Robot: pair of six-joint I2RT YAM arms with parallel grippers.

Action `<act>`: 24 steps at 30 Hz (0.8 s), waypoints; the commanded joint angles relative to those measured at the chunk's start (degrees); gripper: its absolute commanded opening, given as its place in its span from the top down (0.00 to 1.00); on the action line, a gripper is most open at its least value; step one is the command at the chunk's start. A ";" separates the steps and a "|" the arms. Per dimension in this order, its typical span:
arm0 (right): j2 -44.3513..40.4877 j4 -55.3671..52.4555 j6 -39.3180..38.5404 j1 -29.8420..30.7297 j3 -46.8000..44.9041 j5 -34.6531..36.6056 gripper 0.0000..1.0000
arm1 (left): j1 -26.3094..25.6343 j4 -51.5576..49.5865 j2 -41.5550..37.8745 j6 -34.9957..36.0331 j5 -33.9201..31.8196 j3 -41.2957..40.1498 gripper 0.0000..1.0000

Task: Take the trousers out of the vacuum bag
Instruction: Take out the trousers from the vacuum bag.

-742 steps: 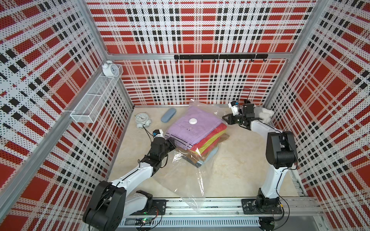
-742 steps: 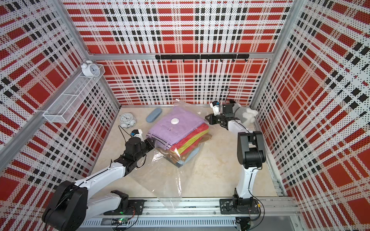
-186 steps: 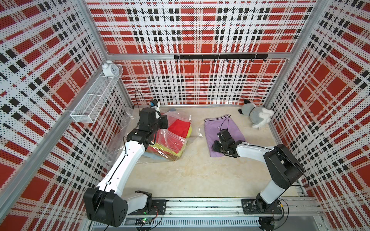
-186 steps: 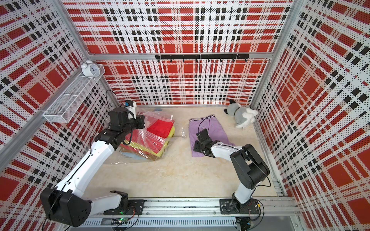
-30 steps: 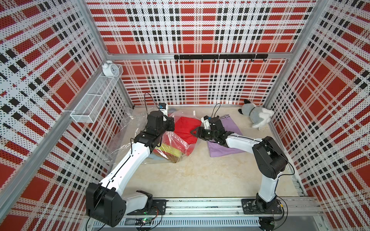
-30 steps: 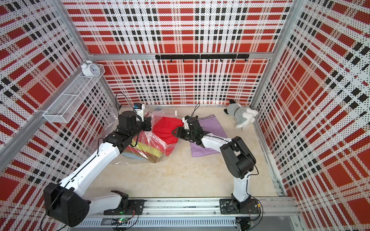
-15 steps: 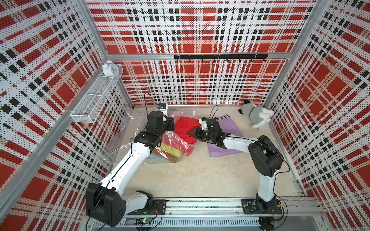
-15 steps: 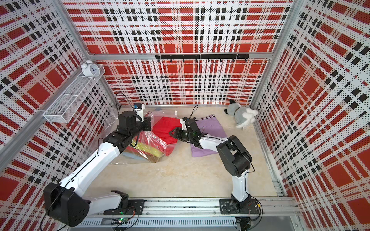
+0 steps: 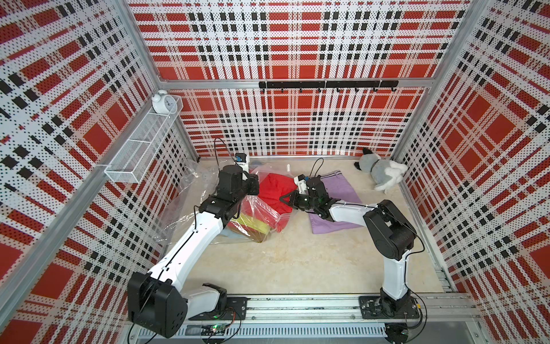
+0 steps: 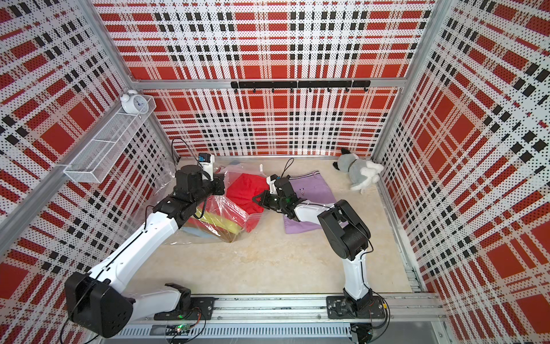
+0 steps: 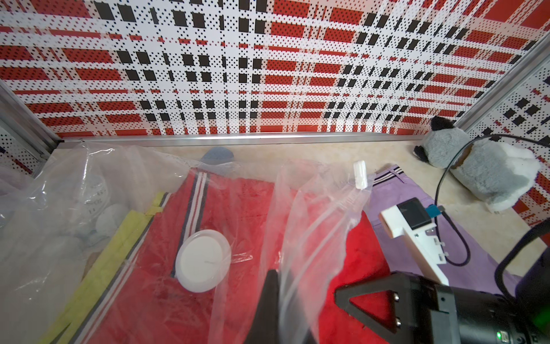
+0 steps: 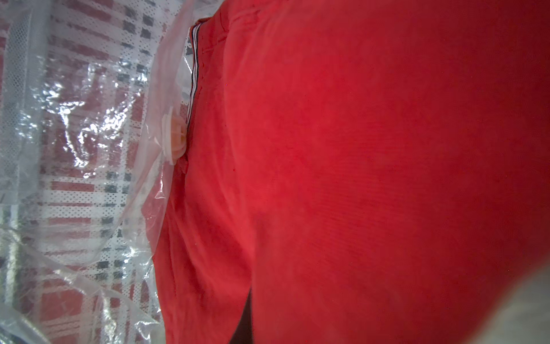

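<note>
The crinkly clear vacuum bag point(image 9: 262, 210) lies at the back left of the floor, its round white valve cap point(image 11: 203, 263) on top. My left gripper point(image 9: 253, 186) is shut on the bag's upper sheet by the mouth, holding it up. Red trousers point(image 9: 275, 190) stick halfway out of the mouth, and my right gripper point(image 9: 283, 200) is shut on their near edge. In the right wrist view red cloth point(image 12: 357, 149) fills the picture. Yellow-green trousers point(image 9: 250, 227) and others stay inside the bag. Lilac trousers point(image 9: 342, 190) lie flat outside, under my right arm.
A grey-white plush toy point(image 9: 381, 172) lies in the back right corner. A wire basket point(image 9: 143, 146) with an alarm clock point(image 9: 163, 102) hangs on the left wall, and a hook rail point(image 9: 327, 85) on the back wall. A blue-grey oval object point(image 11: 216, 155) sits behind the bag.
My right gripper has reached a long way left onto the red trousers and closed on them. The left arm has risen, lifting the bag's upper sheet.
</note>
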 commanded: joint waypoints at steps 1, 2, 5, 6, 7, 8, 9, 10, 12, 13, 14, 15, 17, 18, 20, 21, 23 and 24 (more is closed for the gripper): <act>-4.59 -3.83 -6.18 0.71 1.50 0.15 1.00 | 0.86 2.75 0.54 0.12 -0.53 0.48 1.00; -5.39 -5.56 -7.84 0.71 2.21 0.17 1.00 | 0.86 2.95 0.75 0.00 -0.51 0.34 1.00; -7.52 -11.10 -12.98 0.71 4.94 0.26 1.00 | 0.78 3.64 1.34 -0.24 -0.49 -0.18 1.00; -8.20 -12.76 -14.39 0.71 5.71 0.26 1.00 | 0.77 3.88 1.51 -0.33 -0.53 -0.47 1.00; -8.96 -14.61 -15.92 0.71 6.56 0.26 1.00 | 0.80 4.25 1.65 -0.34 -0.65 -0.80 1.00; -9.71 -16.37 -17.29 0.71 7.47 0.26 1.00 | 0.84 4.58 1.75 -0.45 -0.77 -1.10 1.00; -10.22 -17.95 -18.34 0.71 8.33 0.17 1.00 | 0.85 4.84 1.95 -0.60 -0.82 -1.41 1.00; -10.81 -19.59 -19.57 0.62 9.38 -0.21 1.00 | 0.85 5.28 2.08 -0.76 -0.78 -1.69 1.00; -11.91 -22.56 -21.47 0.60 11.07 -0.90 1.00 | 0.78 5.98 2.39 -1.07 -0.73 -2.25 1.00; -12.55 -23.60 -22.34 0.51 11.76 -1.26 1.00 | 0.82 6.20 2.52 -1.20 -0.73 -2.40 1.00; -13.41 -24.60 -23.07 0.39 12.24 -1.62 1.00 | 0.77 6.40 2.76 -1.30 -0.65 -2.51 1.00; -14.21 -25.30 -23.51 0.29 12.61 -1.67 1.00 | 0.78 6.51 2.87 -1.38 -0.70 -2.59 1.00; -16.22 -26.48 -24.06 0.00 12.94 -1.66 1.00 | 0.78 6.73 3.22 -1.45 -0.65 -2.53 1.00; -17.15 -26.78 -24.06 -0.35 12.88 -1.59 1.00 | 0.77 6.79 3.21 -1.47 -0.68 -2.55 1.00; -19.13 -27.38 -24.06 -1.11 12.90 -0.62 1.00 | 0.65 7.13 2.92 -1.47 -0.58 -2.89 1.00; -19.97 -27.57 -24.06 -1.50 12.91 -0.29 1.00 | 0.53 7.55 2.62 -1.24 -0.44 -3.07 1.00; -21.40 -28.52 -26.20 -2.60 13.52 -0.27 1.00 | 0.08 8.72 1.62 -0.87 -0.49 -3.97 1.00; -21.97 -28.95 -26.33 -3.08 13.79 -0.27 1.00 | -0.02 9.09 1.20 -0.78 -0.48 -4.26 1.00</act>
